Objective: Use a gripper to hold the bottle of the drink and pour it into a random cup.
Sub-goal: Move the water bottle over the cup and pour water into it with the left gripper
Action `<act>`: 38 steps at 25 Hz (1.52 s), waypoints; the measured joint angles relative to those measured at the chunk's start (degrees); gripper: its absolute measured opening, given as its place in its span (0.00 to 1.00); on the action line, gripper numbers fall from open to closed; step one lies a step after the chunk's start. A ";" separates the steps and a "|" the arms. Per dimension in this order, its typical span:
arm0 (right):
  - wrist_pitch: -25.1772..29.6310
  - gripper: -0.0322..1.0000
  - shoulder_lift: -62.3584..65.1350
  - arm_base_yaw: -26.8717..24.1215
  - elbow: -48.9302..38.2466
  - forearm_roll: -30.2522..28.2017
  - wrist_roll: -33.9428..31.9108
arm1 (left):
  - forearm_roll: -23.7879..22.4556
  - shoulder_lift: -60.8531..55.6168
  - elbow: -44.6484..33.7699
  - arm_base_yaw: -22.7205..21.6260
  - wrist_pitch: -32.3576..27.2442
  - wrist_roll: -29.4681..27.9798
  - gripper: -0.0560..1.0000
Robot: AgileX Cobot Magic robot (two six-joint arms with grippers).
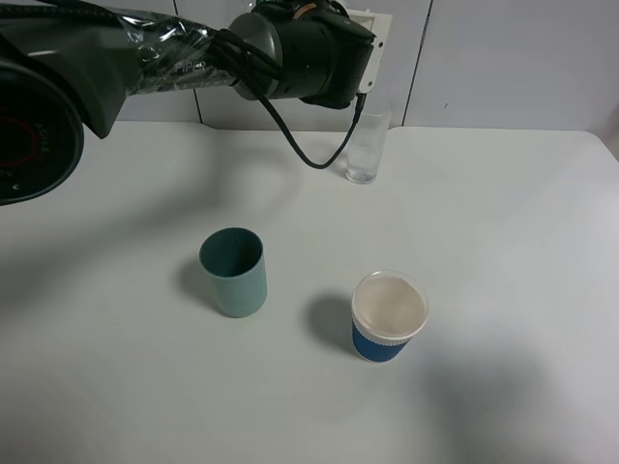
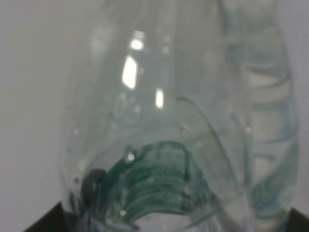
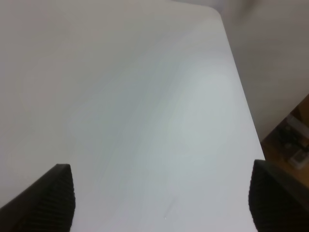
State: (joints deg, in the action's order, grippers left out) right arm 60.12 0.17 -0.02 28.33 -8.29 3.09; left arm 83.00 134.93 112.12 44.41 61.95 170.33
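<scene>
Green-labelled clear bottle [image 2: 164, 145] — clear tumbler [image 1: 366, 150] upright, rearmost.

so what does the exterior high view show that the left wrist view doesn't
Only the exterior high view shows the layout: the teal cup, the blue-sleeved paper cup, the tall clear glass at the back, and the white table. Only the left wrist view shows the bottle, clear with a green label, filling the frame between the jaws. Both show the left arm: its bulk by the glass in one, only dark jaw tips in the other.
</scene>
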 joint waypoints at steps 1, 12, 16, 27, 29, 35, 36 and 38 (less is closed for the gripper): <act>0.00 0.75 0.00 0.00 0.00 0.00 0.00 | -0.16 0.00 0.00 0.00 0.00 0.00 0.52; 0.00 0.75 0.00 0.00 0.00 0.00 0.00 | -1.85 0.00 0.00 0.00 0.05 0.00 0.52; 0.00 0.75 0.00 0.00 0.00 0.00 -0.15 | -1.91 0.00 0.00 0.00 0.05 0.00 0.52; 0.00 0.75 0.00 0.00 0.00 -0.02 -0.20 | -2.31 0.00 0.00 0.00 0.05 -0.20 0.52; 0.00 0.75 0.00 0.00 0.00 -0.02 -0.20 | -2.50 0.00 0.00 0.00 0.05 -1.04 0.52; 0.00 0.75 0.00 0.00 0.00 -0.02 -0.20 | -4.37 0.00 0.00 0.00 0.16 -1.86 0.52; 0.00 0.75 0.00 0.00 0.00 -0.02 -0.20 | -4.42 0.00 0.00 0.00 0.16 -1.86 0.52; 0.00 0.75 0.00 0.00 0.00 -0.02 -0.20 | -4.67 0.00 0.00 0.00 0.22 -1.92 0.52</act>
State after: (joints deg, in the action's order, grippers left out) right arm 60.12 0.17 -0.02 28.33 -8.31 2.89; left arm 78.33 134.93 112.12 44.41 62.17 168.41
